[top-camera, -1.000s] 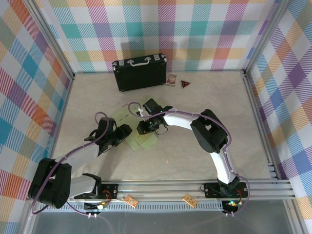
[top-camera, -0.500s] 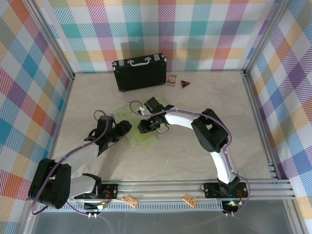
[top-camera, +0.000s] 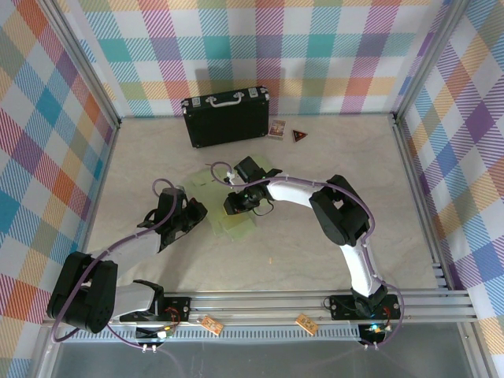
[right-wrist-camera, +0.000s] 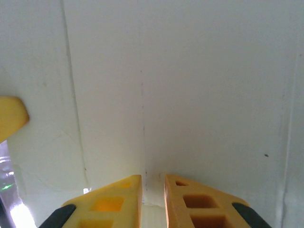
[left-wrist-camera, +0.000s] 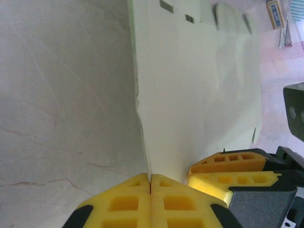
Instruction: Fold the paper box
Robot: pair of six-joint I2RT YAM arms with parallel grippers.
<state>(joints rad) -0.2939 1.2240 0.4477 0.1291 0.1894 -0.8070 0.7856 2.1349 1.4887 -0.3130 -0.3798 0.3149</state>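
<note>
Your paper box (top-camera: pixel 239 226) lies as a flat creased sheet in the middle of the table (top-camera: pixel 331 173). It sits between the 2 arms and well apart from the black case (top-camera: pixel 227 120) at the back wall.

The biggest risk, as I judge it, is a tear or a stray crease. Both grippers work the same thin sheet close together. If you lift or swing 1 while the other holds, the card could rip at a cut or bend off its scored line. Next, the sheet could slide on the smooth table, so a fold lands crooked. Smallest, the yellow fingers (left-wrist-camera: pixel 228 164) of the 2 grippers could knock each other, since they sit just beside one another.

Your left gripper (left-wrist-camera: pixel 150 176) has its fingers pressed fully together. The card's edge runs straight into the seam, so I read it as pinching that edge. Your right gripper (right-wrist-camera: pixel 153 176) has its fingers close, with pale card showing in the narrow gap. You cannot tell whether it pinches a raised fold or merely presses down.

From above, both grippers and the right forearm (top-camera: pixel 291 189) cover the sheet's middle, so its full outline and flaps are hidden. The wrist views cut the sheet off at their edges, and the creases there are faint.
</note>
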